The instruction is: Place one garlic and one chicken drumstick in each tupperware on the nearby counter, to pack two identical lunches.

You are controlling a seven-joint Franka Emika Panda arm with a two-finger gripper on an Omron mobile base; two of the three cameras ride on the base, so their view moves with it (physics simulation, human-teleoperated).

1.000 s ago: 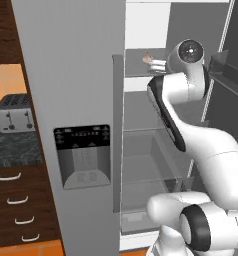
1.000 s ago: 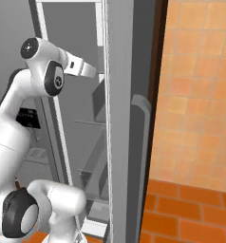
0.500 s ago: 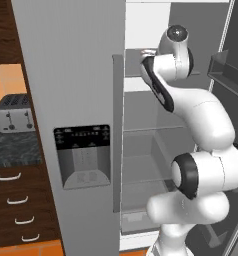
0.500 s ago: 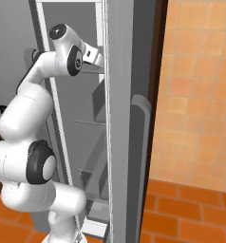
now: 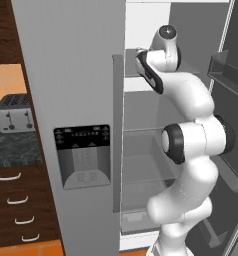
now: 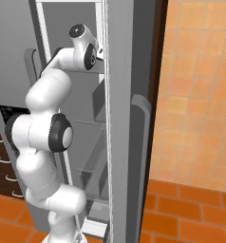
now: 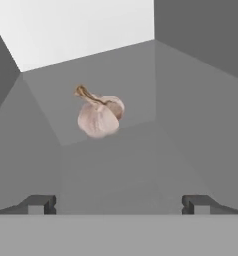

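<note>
A pale garlic (image 7: 100, 114) bulb with a brown stem lies on a grey fridge shelf (image 7: 111, 170), ahead of my gripper (image 7: 120, 204) and slightly left of its centre. The gripper is open wide, its fingertips (image 7: 41, 204) far apart with nothing between them, and still some way short of the garlic. In the left base view the arm (image 5: 166, 55) reaches into the fridge's upper compartment. The counter (image 5: 11, 150) lies to the left of the fridge. The chicken drumstick and the tupperware are out of view.
The fridge's left door (image 5: 83, 155) with its dispenser is closed. The right door (image 5: 231, 100) stands open with bins on it, close to the arm. A toaster (image 5: 13, 112) sits on the counter. Grey fridge walls (image 7: 201, 100) flank the garlic.
The arm has straightened up and swung left, and the hand has gone further into the fridge's upper shelf. The gripper has stayed open.
</note>
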